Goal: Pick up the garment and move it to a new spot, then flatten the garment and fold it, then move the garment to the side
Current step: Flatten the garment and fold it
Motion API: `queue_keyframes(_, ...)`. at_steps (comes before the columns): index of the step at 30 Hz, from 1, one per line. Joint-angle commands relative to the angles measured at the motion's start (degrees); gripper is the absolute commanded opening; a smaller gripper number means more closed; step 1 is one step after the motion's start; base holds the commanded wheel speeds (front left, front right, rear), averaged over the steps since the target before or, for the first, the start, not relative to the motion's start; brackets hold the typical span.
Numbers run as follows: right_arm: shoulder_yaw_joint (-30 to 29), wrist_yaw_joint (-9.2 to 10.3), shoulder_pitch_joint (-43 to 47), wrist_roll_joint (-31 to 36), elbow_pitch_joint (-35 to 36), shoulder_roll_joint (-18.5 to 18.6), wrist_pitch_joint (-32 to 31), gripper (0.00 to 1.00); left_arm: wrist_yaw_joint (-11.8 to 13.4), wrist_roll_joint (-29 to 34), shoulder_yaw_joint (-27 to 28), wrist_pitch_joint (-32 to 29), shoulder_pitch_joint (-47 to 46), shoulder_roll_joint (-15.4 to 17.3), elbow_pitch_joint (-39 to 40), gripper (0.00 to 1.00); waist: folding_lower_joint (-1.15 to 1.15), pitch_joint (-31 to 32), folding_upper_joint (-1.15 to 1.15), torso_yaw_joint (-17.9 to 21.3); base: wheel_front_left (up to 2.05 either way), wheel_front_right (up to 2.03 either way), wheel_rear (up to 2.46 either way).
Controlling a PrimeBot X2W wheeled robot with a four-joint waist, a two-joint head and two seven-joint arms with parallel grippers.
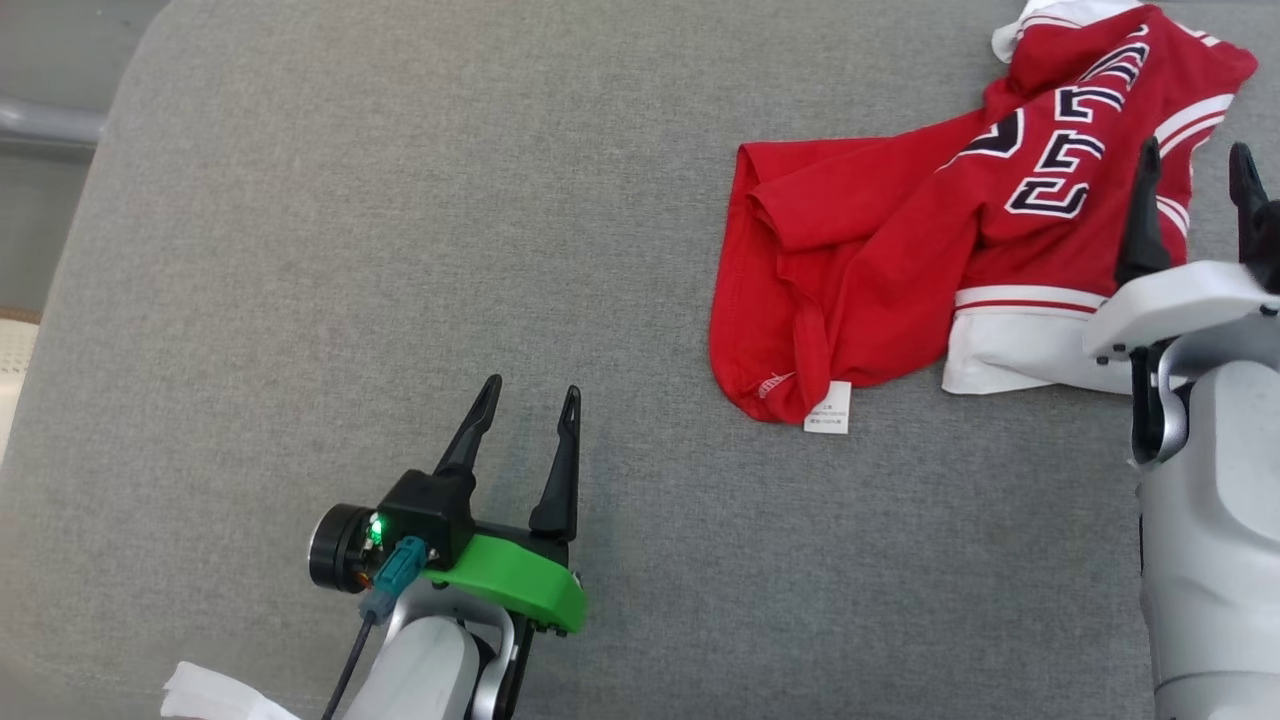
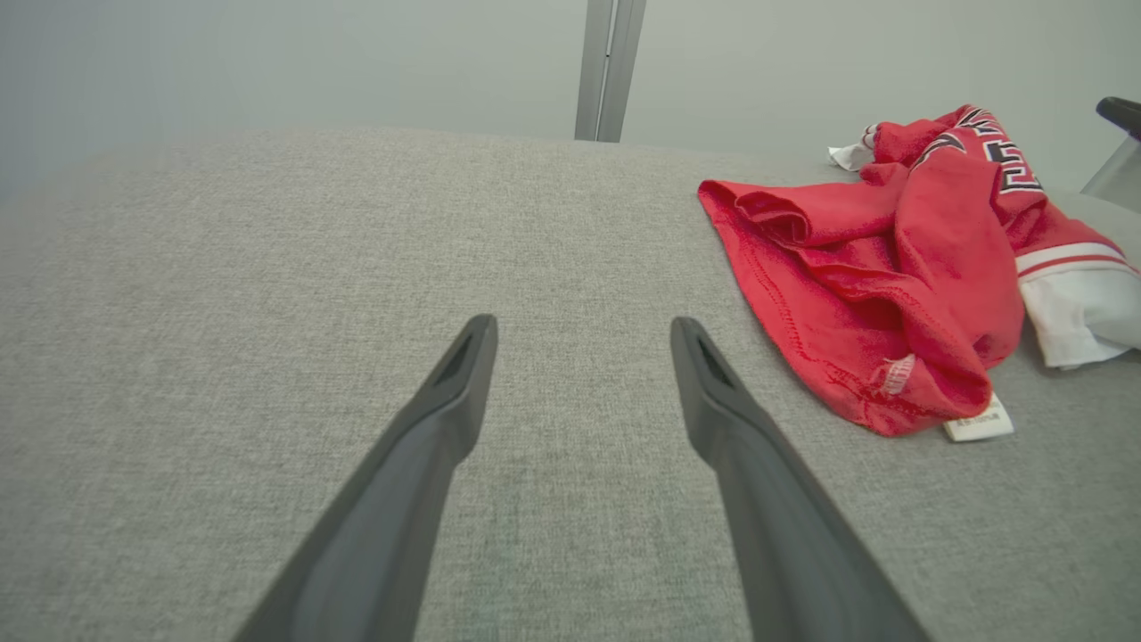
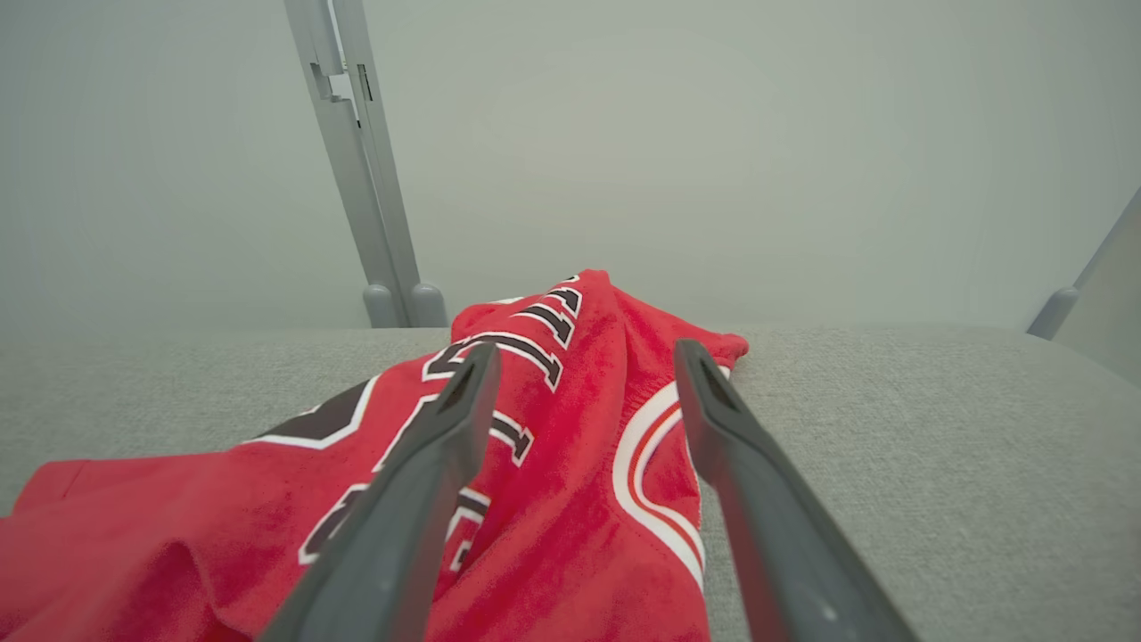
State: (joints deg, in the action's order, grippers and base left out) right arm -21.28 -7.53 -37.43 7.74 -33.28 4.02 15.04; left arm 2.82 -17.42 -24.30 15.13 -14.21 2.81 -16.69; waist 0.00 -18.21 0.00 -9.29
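**Red jersey lay crumpled, both grippers empty**

The red jersey (image 1: 900, 250) lay in a rumpled heap on the grey fabric surface (image 1: 400, 250), toward the far right of the head view. Its black, white-edged lettering (image 1: 1060, 150) faced up, and a white hem band (image 1: 1010, 350) was on the side nearest the robot. A small white care label (image 1: 827, 407) stuck out from the bunched lower left corner and lay flat on the surface.

The right gripper (image 1: 1195, 148) was over the jersey's right part, beside the lettering. Its two dark fingers were spread wide, with red cloth and a white-and-red striped trim (image 3: 655, 481) showing in the gap between them. Nothing was pinched (whether the fingertips touched the cloth could not be told).

The left gripper (image 1: 532, 386) was well apart from the jersey, out to its left over bare grey surface. Its jaws were likewise spread and held nothing. A green bracket (image 1: 520, 585) sat on its wrist.

In the right wrist view a pale metal post (image 3: 357, 160) rose beyond the far edge of the surface
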Motion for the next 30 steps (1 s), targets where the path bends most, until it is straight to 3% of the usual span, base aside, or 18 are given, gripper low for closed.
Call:
queue_keyframes(1, 0.7, 0.08, 2.3, -1.5, 1.3, -0.1, 0.2, 1.0, -0.3, 0.5, 0.2, 0.0, -0.4, 0.2, -0.1, 1.0, 0.0, 2.1, 0.0, 2.5, 0.0, 0.0, 0.0)
queue_keyframes(10, 5.5, 0.08, 12.6, -7.8, 8.1, -1.0, 0.2, 1.0, -1.0, 1.4, -0.2, 0.0, 1.1, 0.2, -0.6, 1.0, 0.0, 4.6, 0.0, 7.4, 0.0, 0.0, 0.0)
queue_keyframes(16, 9.1, 0.08, 16.9, -13.1, 8.6, -1.1, 0.2, 1.0, -2.3, 2.0, -2.1, 0.0, 1.5, 0.2, -1.4, 1.0, 0.0, 5.4, 0.0, 10.9, 0.0, 0.0, 0.0)
queue_keyframes(23, 10.8, 0.08, 19.2, -14.7, 8.5, -1.0, 0.2, 1.0, -5.1, 1.5, -5.9, 0.0, 0.2, 0.2, -3.9, 1.0, 0.0, 4.5, 0.0, 15.9, 0.0, 0.0, 0.0)
queue_keyframes(30, 10.5, 0.08, 18.7, -15.1, 8.6, -1.1, 0.2, 1.0, -5.3, 1.6, -7.8, 0.0, -1.3, 0.3, -8.2, 1.0, 0.0, 3.4, 0.0, 20.5, 0.0, 0.0, 0.0)
